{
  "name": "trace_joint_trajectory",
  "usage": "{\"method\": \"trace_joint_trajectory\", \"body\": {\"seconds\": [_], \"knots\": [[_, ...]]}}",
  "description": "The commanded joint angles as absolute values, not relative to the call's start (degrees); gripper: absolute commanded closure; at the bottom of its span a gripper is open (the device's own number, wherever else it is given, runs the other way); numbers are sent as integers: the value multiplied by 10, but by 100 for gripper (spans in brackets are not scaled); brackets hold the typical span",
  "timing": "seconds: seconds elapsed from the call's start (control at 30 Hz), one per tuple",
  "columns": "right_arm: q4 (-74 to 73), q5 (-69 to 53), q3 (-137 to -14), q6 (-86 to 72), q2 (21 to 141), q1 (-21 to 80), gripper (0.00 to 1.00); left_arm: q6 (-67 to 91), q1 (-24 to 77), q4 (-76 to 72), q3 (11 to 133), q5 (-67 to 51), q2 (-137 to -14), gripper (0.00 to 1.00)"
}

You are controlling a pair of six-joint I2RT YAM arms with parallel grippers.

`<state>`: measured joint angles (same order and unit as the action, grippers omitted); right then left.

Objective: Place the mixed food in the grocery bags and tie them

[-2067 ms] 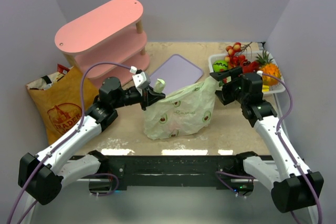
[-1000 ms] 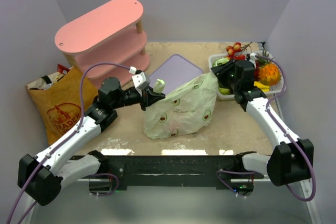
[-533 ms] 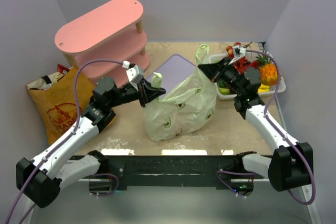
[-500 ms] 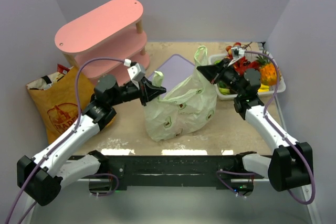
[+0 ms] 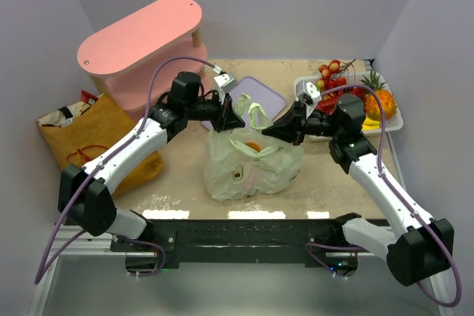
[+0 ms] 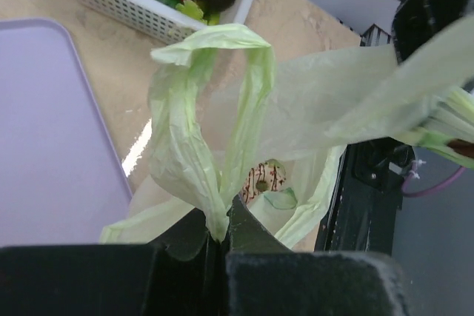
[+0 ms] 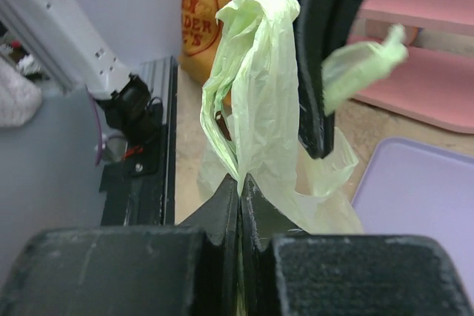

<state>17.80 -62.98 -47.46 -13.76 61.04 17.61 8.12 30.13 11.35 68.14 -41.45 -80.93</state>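
At centre, plastic bag (image 5: 248, 172) (handles (image 6: 176, 131) pinched)

1. Two bags: one plastic bag (image 5: 252, 166), one paper bag (image 5: 74, 135)
2. Two handles on the plastic bag: one (image 6: 211, 101) in the left wrist view, one (image 7: 255, 64) in the right
3. One pink shelf (image 5: 141, 35)
4. One purple tray (image 5: 263, 98)
5. One fruit basket (image 6: 141, 12)
6. Two arms: left (image 5: 126, 155), right (image 5: 381, 186)
7. One desk (image 5: 326, 175)
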Motion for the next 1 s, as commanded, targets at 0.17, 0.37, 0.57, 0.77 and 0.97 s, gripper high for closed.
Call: {"method": "trace_joint_trajectory", "body": {"seconds": [0.17, 0.37, 0.57, 0.77, 0.97], "knots": [[-18, -652, -548, -4, 662, 204, 100, -61, 300, 273, 749, -468, -833, 100], [-70, -646, -600, 32, 714, 221, 100, -83, 300, 290, 739, -447, -827, 100], [-112, -637, -650, 39, 762, 234, 100, -94, 300, 298, 736, -440, -818, 89], [-134, -618, -673, 46, 789, 236, 100, -92, 300, 294, 714, -410, -776, 52], [-150, -608, -700, 55, 810, 243, 100, -96, 300, 302, 695, -405, -749, 30]]}}
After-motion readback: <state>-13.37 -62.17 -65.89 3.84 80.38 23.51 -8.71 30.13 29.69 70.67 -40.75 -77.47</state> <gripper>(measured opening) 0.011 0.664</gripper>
